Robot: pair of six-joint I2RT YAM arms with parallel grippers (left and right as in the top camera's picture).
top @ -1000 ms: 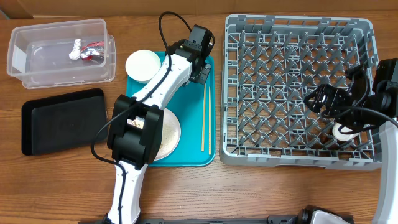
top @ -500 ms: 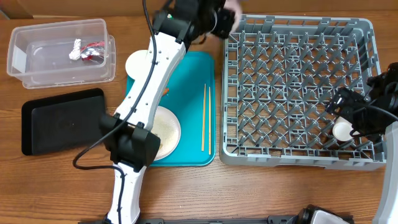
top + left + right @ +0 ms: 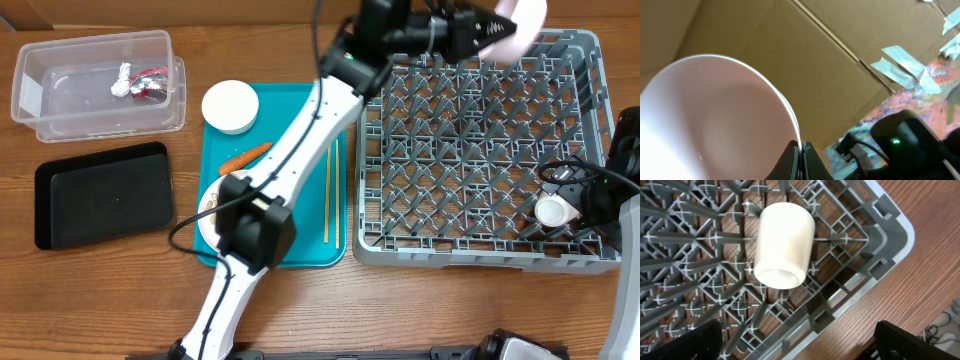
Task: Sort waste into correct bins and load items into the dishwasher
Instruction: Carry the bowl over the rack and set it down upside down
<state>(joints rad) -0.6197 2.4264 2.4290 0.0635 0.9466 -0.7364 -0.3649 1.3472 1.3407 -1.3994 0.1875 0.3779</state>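
My left gripper (image 3: 496, 28) is shut on the rim of a white bowl (image 3: 526, 18), holding it tilted above the back edge of the grey dishwasher rack (image 3: 470, 250). In the left wrist view the bowl (image 3: 715, 115) fills the left side, its rim pinched between the gripper (image 3: 801, 159). My right gripper (image 3: 587, 198) stands open just right of the small white cup (image 3: 553, 211). That cup (image 3: 782, 245) lies on its side in the rack's near right corner, below the open gripper (image 3: 800, 347). The red-and-silver wrapper (image 3: 140, 80) lies in the clear tub (image 3: 60, 110).
On the teal tray (image 3: 300, 255) are a second white bowl (image 3: 230, 106), an orange carrot (image 3: 245, 157), the chopsticks (image 3: 330, 190) and a white plate (image 3: 206, 203) mostly hidden by my left arm. The black tray (image 3: 100, 195) lies at the left. Cardboard stands behind the table.
My left gripper has carried the bowl from the teal tray up and right to the rack's back edge, uncovering the carrot. My right gripper has moved to the right, closer to the cup.
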